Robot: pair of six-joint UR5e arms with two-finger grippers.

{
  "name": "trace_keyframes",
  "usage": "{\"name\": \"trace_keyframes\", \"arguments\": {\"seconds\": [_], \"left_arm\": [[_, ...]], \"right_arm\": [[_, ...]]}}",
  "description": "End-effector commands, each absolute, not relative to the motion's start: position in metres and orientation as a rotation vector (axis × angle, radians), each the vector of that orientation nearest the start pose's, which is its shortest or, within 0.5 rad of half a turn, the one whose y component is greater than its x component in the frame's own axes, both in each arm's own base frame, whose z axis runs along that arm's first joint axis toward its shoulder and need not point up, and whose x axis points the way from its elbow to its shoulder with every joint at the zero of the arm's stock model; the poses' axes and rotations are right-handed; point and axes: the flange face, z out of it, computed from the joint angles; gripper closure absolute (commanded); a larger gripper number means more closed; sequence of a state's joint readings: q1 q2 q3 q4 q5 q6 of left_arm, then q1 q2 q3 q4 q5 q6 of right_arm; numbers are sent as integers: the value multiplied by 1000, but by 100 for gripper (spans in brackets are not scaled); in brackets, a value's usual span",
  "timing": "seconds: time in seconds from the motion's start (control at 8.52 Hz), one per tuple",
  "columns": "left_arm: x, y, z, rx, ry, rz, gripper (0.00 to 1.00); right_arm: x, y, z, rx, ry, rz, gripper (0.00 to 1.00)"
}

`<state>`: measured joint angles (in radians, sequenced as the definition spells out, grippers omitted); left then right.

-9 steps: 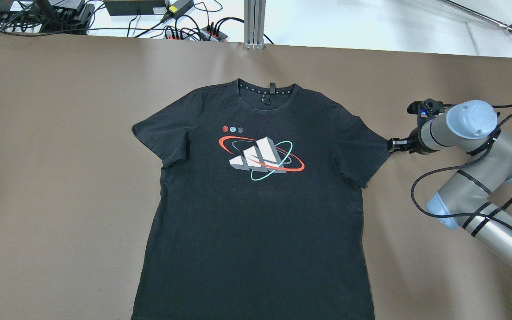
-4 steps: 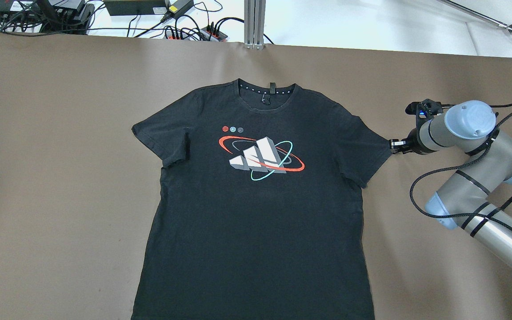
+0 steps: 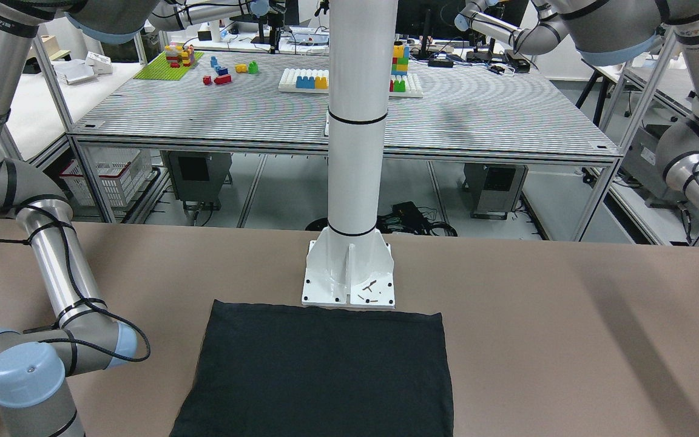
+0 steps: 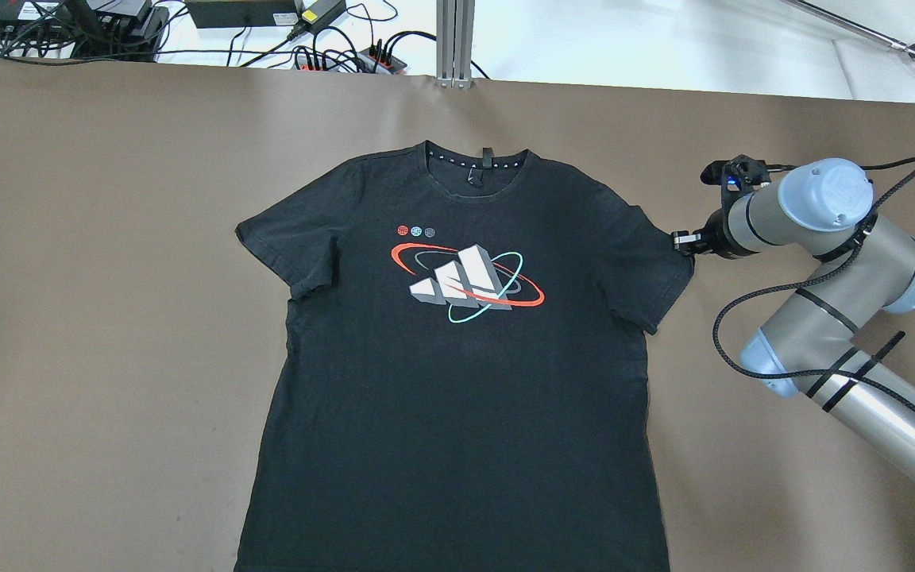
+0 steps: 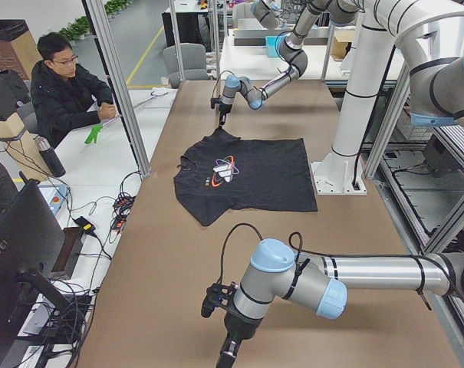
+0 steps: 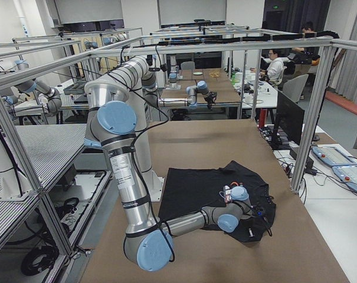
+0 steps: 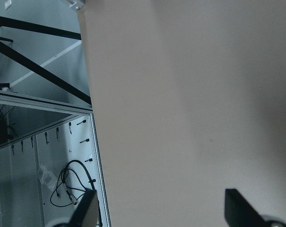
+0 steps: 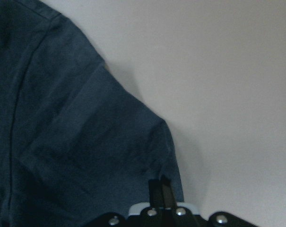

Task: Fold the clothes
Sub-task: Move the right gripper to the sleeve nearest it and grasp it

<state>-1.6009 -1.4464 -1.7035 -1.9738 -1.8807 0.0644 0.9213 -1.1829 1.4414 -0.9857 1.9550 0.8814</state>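
The clothes are a black T-shirt (image 4: pixel 457 381) with a red, white and teal print, lying flat and face up on the brown table (image 4: pixel 108 318). Its hem (image 3: pixel 325 370) lies next to the white pillar's base. My right gripper (image 4: pixel 681 241) is at the outer edge of the shirt's right-hand sleeve (image 4: pixel 656 270). In the right wrist view its fingers (image 8: pixel 160 187) are pressed together on the sleeve hem (image 8: pixel 109 156). My left gripper (image 7: pixel 161 213) is open over bare table, far from the shirt, near the table's end (image 5: pixel 228 349).
The white pillar's base plate (image 3: pixel 349 285) is bolted to the table by the shirt's hem. An aluminium post (image 4: pixel 454 48) and cables with power strips (image 4: pixel 330 48) lie past the far edge. A person (image 5: pixel 63 92) sits beside the table.
My right gripper has moved left and toward the far edge, along the sleeve's end, and the sleeve edge has shifted slightly inward with it. The rest of the shirt lies as before.
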Motion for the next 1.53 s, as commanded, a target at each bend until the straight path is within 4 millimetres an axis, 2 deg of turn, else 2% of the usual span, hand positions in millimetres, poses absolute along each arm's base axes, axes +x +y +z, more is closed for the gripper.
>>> {"name": "trace_keyframes", "arguments": {"seconds": [0.0, 0.35, 0.59, 0.7, 0.82, 1.17, 1.29, 1.41], "left_arm": [[-117, -464, 630, 418, 285, 96, 6], [-117, -465, 630, 418, 283, 91, 6], [-117, -465, 629, 419, 283, 91, 6], [-117, -465, 629, 419, 283, 91, 6], [-117, -465, 629, 419, 283, 91, 6], [-117, -464, 630, 418, 284, 93, 6], [-117, -464, 630, 418, 284, 93, 6], [-117, -465, 629, 421, 284, 93, 6]], "right_arm": [[-405, -565, 387, 303, -888, 47, 100], [-421, -579, 341, 287, -875, 62, 100], [-431, -589, 321, 282, -861, 70, 100], [-441, -597, 314, 269, -861, 89, 100], [-463, -597, 307, 242, -862, 106, 100], [-468, -603, 322, 259, -817, 135, 100], [-468, -603, 319, 260, -822, 139, 100], [-473, -598, 316, 247, -834, 161, 94]]}}
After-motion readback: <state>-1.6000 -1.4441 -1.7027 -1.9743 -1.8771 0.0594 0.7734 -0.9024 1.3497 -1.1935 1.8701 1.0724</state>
